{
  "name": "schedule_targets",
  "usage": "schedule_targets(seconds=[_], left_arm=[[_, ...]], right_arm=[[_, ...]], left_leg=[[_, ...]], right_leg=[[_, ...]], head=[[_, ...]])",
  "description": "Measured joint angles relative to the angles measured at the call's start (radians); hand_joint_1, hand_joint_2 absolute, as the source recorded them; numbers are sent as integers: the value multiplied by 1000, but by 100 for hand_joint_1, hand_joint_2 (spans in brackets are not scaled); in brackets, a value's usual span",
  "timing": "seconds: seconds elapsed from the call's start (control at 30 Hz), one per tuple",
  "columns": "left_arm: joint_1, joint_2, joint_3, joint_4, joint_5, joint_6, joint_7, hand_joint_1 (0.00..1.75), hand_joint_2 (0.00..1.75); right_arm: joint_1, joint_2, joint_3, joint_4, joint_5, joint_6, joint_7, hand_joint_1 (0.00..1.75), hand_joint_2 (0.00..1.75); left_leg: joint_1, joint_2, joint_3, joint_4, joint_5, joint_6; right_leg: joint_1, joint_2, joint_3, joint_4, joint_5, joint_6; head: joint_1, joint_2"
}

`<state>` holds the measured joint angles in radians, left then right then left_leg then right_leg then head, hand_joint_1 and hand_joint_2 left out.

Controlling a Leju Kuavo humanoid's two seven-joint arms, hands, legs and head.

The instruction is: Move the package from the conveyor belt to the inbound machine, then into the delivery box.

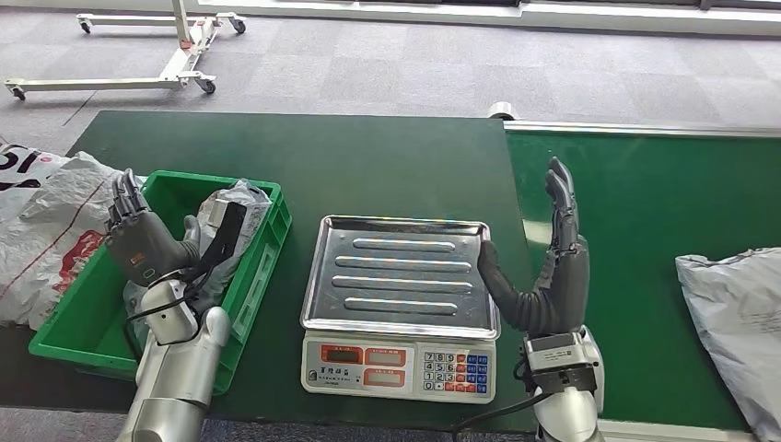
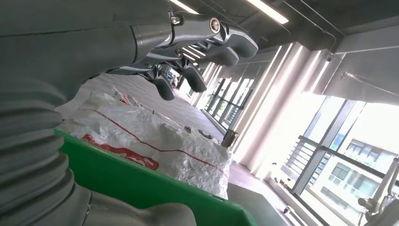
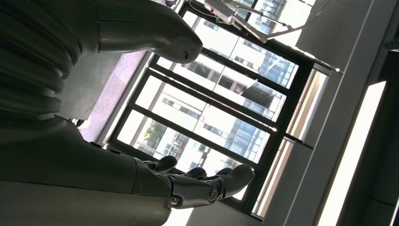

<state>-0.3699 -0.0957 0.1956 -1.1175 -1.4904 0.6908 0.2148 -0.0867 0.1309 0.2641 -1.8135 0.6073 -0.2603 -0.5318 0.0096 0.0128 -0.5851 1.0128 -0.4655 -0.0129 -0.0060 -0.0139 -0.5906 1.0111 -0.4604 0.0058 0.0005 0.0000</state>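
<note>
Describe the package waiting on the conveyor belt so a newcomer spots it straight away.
Find the bright green conveyor belt on the right, beyond the metal-trayed scale. At its right edge, cut off by the picture, lies a crumpled grey plastic package. Unlike the bagged parcel in the green bin, it lies alone on bare belt.

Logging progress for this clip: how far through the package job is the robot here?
One package already lies in the green box. Nothing is in hand: the left hand over the box and the right hand beside the scale tray hold nothing. The tray is bare. Left: the grey package waiting on the conveyor belt.
</note>
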Motion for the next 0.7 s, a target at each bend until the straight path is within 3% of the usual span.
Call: schedule_targets(seconds=[0.1, 0.2, 0.27, 0.33, 0.4, 0.47, 0.57, 0.63, 0.7], left_arm=[[0, 0, 19, 16, 0, 1, 2, 0, 0], [4, -1, 42, 21, 6, 3, -3, 0, 0], [15, -8, 57, 1, 39, 7, -54, 0, 0], [31, -27, 74, -49, 145, 7, -195, 0, 87], [49, -52, 83, -112, 384, -25, -440, 0, 175], [88, -67, 59, -194, 746, -127, -680, 0, 175], [177, -72, -39, -357, 1234, -326, -848, 0, 175], [233, -67, -116, -456, 1338, -420, -889, 0, 175], [271, -60, -173, -519, 1317, -476, -908, 0, 175]], right_arm=[[1, -2, 0, 0, 0, -1, 0, 0, 175], [3, -4, 0, 0, 0, -4, 0, 0, 175], [5, -6, 0, 0, 0, -9, 1, 0, 175], [7, -8, 0, 0, 8, -27, 5, 0, 175], [8, -10, -4, 2, 67, -86, 32, 0, 175], [6, -11, -18, 8, 230, -203, 111, 0, 175], [-11, -11, -81, 42, 636, -368, 342, 0, 175], [-31, -14, -142, 76, 825, -394, 475, 0, 175], [-46, -18, -187, 102, 899, -390, 541, 0, 175]], left_leg=[[0, 0, 0, 0, 0, 0], [0, 0, 0, 0, 0, 0], [0, 0, 0, 0, 0, 0], [0, 0, 0, 0, 0, 0], [0, -1, 0, 0, 0, 0], [0, 0, 0, 0, -1, 0], [0, 3, 0, 0, -2, 1], [0, 1, 0, 0, -2, 1], [0, 0, -1, 0, -2, 1]], right_leg=[[0, 0, 0, 0, 0, 0], [0, 0, 0, 0, 0, 0], [0, 0, 0, 0, 0, 0], [0, 0, 0, 0, 0, 0], [0, -1, 0, 0, 0, 0], [-1, -1, 0, 0, 0, 0], [-1, 1, -1, 0, 0, 0], [-1, 1, -1, 0, 0, 1], [-2, -1, 0, -1, 0, 1]], head=[[0, 0], [0, 0], [0, 0], [0, 0], [0, 0], [0, 0], [0, 0], [0, 0], [0, 0]])
